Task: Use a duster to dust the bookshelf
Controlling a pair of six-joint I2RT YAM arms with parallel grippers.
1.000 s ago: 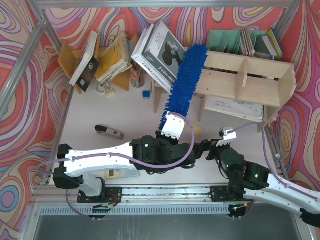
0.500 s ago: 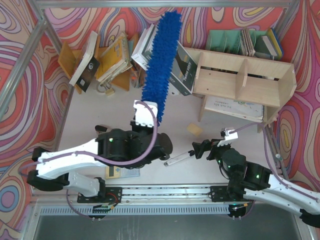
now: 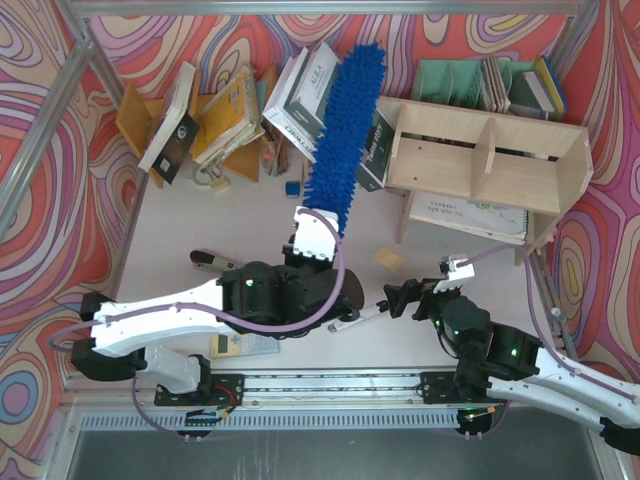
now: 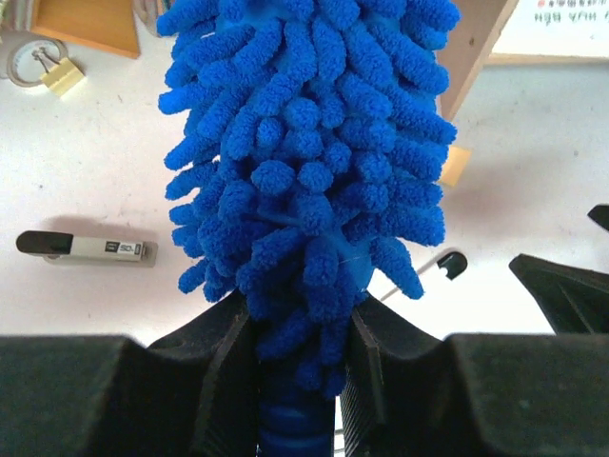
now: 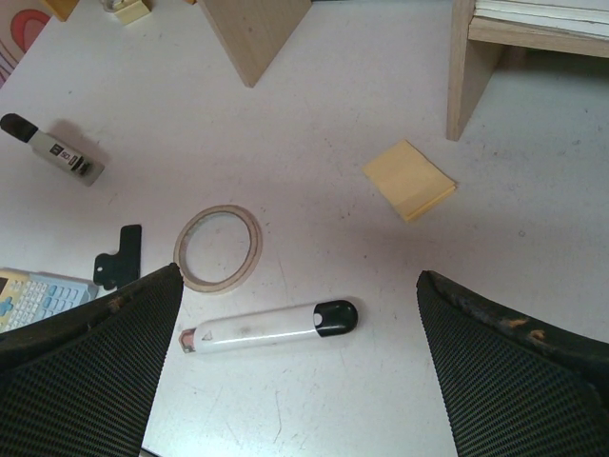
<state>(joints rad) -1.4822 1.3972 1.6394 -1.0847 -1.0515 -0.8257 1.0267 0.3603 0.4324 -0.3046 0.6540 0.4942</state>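
The duster [image 3: 345,120] is held at its handle end by the left gripper [image 3: 320,225], whose jaws are closed narrowly on it. In the left wrist view the smooth blue handle is seen pinched between the two black fingers [image 4: 228,371], with the fluffy head rising straight out from them. From the grip, the duster is stretched toward the far side and slightly right. Its far end is laid over the leaning books [image 3: 310,90] just left of the bookshelf [image 3: 490,150]. Whether the fibres are touching the shelf's left end cannot be told.

The right gripper [image 3: 400,298] is kept near the front, right of the left arm and well apart from the duster. Its jaws are spread wide and nothing is held between them. Below it on the white table [image 5: 362,86] a marker pen [image 5: 266,327], a tape ring [image 5: 217,248] and a yellow note pad [image 5: 409,179] are seen.
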